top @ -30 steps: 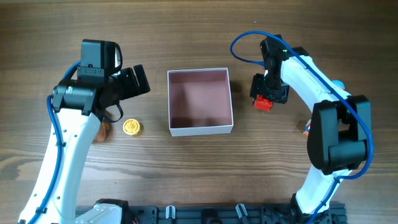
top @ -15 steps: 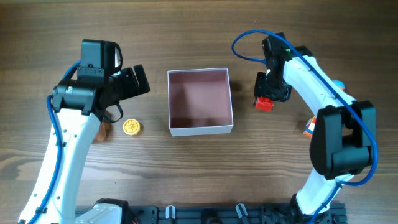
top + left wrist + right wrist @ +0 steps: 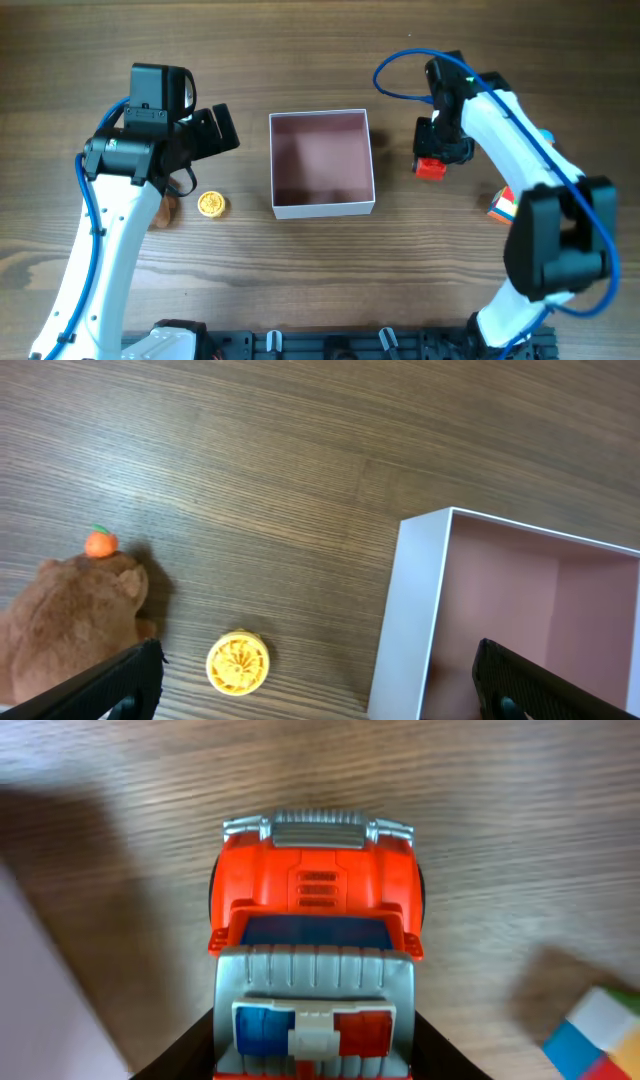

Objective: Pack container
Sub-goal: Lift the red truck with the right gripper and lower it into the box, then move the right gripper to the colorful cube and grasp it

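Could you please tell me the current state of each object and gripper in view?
container: open, empty, flat on the table.
toy truck: roof up, clamped by the right gripper.
right gripper: shut on the toy truck.
left gripper: open, empty.
yellow disc: lying flat, free.
plush toy: on the table, apart from the yellow disc.
coloured cube: on the table, partly hidden.

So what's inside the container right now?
Nothing visible: the container shows a bare pink floor from overhead. The left wrist view takes in only part of it. The red truck and yellow disc are outside it.
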